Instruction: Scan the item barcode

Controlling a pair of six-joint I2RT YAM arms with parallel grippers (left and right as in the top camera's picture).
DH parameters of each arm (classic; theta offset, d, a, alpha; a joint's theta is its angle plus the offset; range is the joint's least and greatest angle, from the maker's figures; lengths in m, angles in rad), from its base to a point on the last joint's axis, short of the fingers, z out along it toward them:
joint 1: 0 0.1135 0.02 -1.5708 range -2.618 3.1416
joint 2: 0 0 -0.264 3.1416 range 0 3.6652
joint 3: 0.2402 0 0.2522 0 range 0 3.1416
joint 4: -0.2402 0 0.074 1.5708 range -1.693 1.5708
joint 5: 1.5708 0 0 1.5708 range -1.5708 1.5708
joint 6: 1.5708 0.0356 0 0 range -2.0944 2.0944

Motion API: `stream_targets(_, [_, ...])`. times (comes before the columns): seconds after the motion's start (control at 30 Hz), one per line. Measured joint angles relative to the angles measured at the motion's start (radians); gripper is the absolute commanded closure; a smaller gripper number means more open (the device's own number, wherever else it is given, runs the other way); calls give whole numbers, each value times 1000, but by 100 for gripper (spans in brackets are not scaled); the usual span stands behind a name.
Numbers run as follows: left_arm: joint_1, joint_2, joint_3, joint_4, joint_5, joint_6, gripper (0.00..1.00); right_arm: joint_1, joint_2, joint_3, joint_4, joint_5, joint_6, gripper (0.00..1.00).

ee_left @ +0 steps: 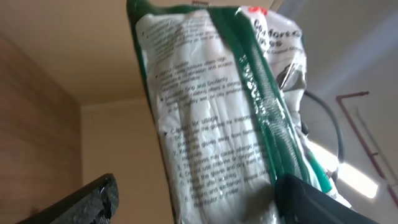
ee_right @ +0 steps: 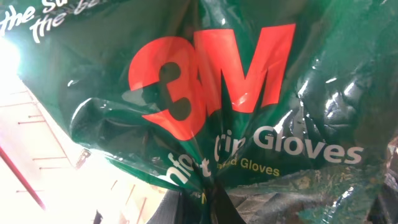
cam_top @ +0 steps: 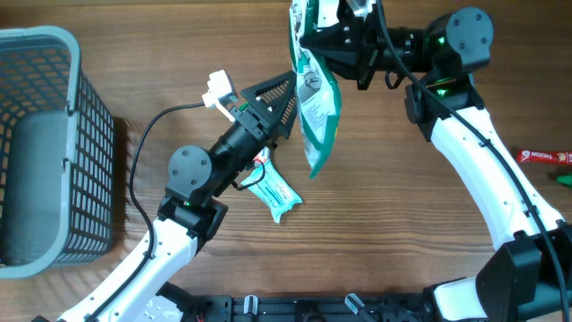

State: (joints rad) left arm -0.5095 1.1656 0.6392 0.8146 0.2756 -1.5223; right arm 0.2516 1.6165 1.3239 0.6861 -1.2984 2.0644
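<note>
Clearly, we see the right end effector (cam_top: 307,40) pinched shut on the top of the green-and-white glove packet (cam_top: 317,103), which hangs above the tabletop (cam_top: 402,224) with its printed white side turned to the left arm; the left end effector (cam_top: 288,105) stands wide open just beside the packet, holding nothing. Under the left arm a small teal sachet (cam_top: 275,192) lies flat; a grey basket (cam_top: 89,116) sits at the left; a red bar (cam_top: 545,156) lies at the right edge.
</note>
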Motion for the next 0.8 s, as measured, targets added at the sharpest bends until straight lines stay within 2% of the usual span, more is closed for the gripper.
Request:
stream_targets(0.27, [0,8,-1,152,-31,-28,23,3,0,0,3,19,-1,96])
stream_targets(0.33, [0,10,-1,171,-38,-31,28,3,0,0,4,25,-1,96])
stream_targets(0.4, [0,13,-1,180,-43,-36,37,3,0,0,4,25,-1,96])
stream_targets(0.5, [0,16,-1,180,-47,-46,58,0,0,0,5,24,-1,96])
stream_targets(0.6, [0,16,-2,177,-47,-44,92,-14,0,0,7,23,-1,96])
stream_targets(0.63, [0,16,-2,177,-47,-47,96,-19,0,0,7,20,-1,96])
stream_targets(0.67, [0,16,-2,177,-49,-50,96,-27,0,0,7,15,-2,93])
stream_targets(0.7, [0,16,-2,177,-51,-49,96,-33,0,0,7,6,-9,86])
stream_targets(0.8, [0,16,-2,178,-54,-47,96,-43,0,0,4,-8,-55,58])
